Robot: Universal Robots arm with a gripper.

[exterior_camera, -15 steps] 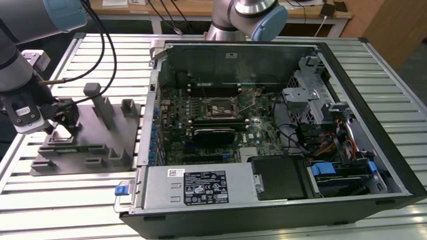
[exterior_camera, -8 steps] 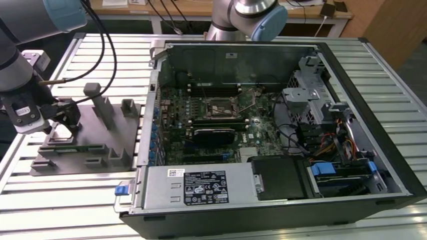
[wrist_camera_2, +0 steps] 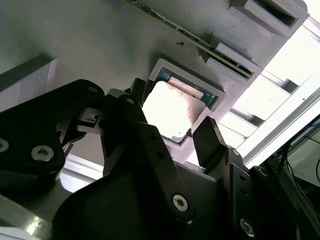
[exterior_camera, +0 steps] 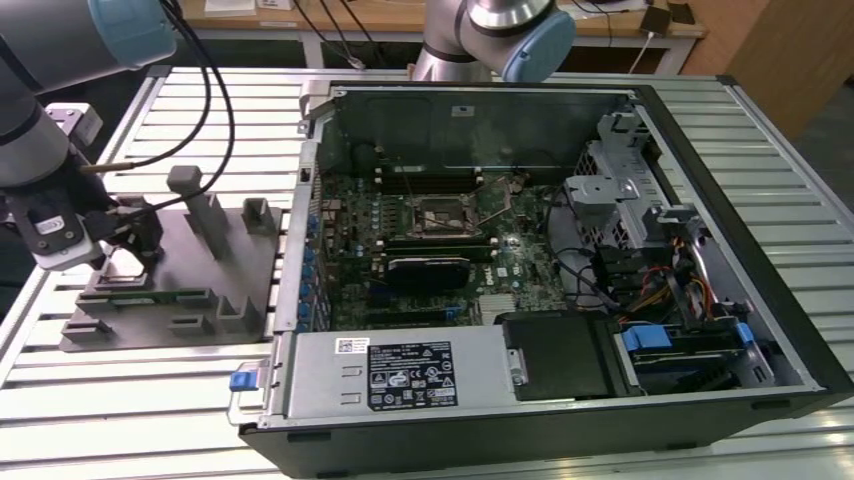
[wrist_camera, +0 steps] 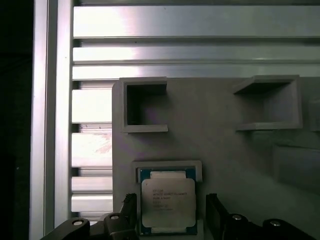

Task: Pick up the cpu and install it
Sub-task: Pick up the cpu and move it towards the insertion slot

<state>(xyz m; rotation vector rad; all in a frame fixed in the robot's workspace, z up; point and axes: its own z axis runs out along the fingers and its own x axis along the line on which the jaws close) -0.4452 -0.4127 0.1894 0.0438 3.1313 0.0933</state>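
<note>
Pincer (wrist_camera: 171, 214) is open, so you've got a finger each side of the cpu (wrist_camera: 167, 200), which lies flat in the grey fixture (wrist_camera: 220, 130) pocket, squared up for an edge grab.

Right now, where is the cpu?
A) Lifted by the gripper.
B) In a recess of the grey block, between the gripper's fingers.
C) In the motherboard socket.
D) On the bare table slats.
B. In the first wrist view the cpu lies flat in a framed recess of the grey block, with one finger of the open gripper on each side.
</note>
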